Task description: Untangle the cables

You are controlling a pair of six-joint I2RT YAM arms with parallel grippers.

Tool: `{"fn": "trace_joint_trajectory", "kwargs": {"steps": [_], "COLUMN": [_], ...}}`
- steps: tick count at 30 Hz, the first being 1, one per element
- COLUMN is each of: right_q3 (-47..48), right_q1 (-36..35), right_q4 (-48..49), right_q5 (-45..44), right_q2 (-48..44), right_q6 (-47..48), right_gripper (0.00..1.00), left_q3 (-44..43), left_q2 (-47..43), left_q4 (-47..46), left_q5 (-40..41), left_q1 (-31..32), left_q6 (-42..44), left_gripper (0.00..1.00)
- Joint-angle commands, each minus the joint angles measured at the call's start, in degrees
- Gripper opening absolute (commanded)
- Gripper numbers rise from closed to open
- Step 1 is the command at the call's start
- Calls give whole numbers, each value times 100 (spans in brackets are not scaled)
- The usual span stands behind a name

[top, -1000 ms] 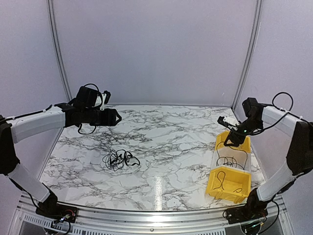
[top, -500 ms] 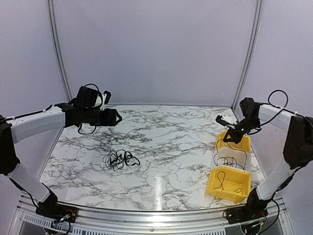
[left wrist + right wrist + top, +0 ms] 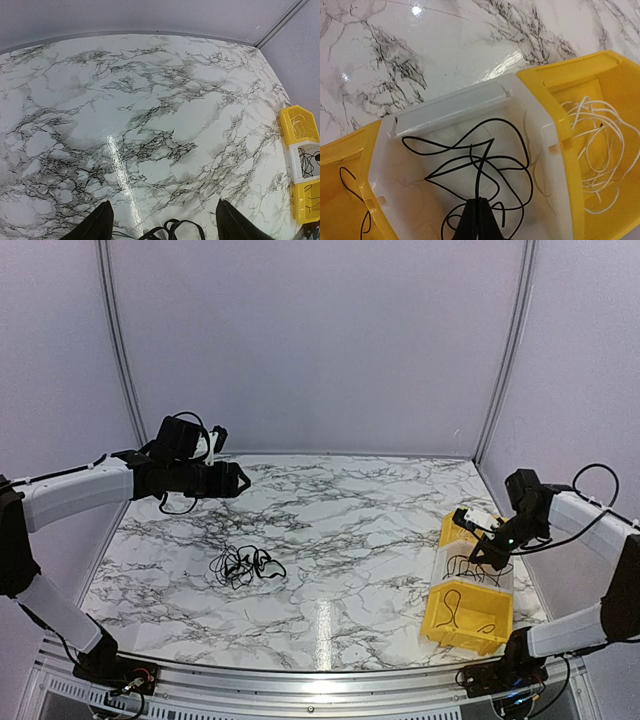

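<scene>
The cables [image 3: 245, 565] form a small, dark, wiry, looping tangle.

A small dark tangle of cables [image 3: 245, 565] is seen on the table [image 3: 350, 510], left of its centre. The left gripper [image 3: 241, 480] is held high by the far left corner. The right gripper [image 3: 487, 558] is held over a white bin [image 3: 458, 567], set between two yellow bins [image 3: 466, 617] at the right edge.

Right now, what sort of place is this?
Probably a robot test booth: plain walls enclose a marble-patterned table, a left arm and right arm stand at its near edge, and small bins hold cables.
</scene>
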State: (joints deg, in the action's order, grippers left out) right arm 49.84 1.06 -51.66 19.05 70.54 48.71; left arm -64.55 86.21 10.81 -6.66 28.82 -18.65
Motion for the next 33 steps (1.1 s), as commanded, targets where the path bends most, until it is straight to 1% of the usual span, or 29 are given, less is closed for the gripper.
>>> {"fn": "trace_joint_trajectory", "kwargs": {"steps": [1,14,23,26,29,30,33], "right_q3": [-318,-645,-713,-515,-233,-187,25], "right_q1": [95,58,-51,-67,-76,-79,-80], "right_q4": [335,1178,1453,1123,754,652,330], "right_q5": [-362,-828,-1016,-936,-973,-1011,-1156], "right_q2": [-19,585,841,666,178,20,-372], "right_q6": [21,-283,-398,-436,-406,-369,-241], "right_gripper": [0,0,1,7,15,17,29], "left_q3": [-92,-92,-85,-77,-75,-75,-74], "left_q2": [7,-24,-9,-18,-11,-13,-3], "left_q4": [103,106,106,105,107,106,106], "left_q5": [-100,-97,-82,-47,32,58,126], "left_q1": [-25,-25,-23,-21,-24,-21,-24], "left_q6": [-47,-55,-44,-35,-12,-10,27], "left_gripper": [73,73,73,73,73,73,73]}}
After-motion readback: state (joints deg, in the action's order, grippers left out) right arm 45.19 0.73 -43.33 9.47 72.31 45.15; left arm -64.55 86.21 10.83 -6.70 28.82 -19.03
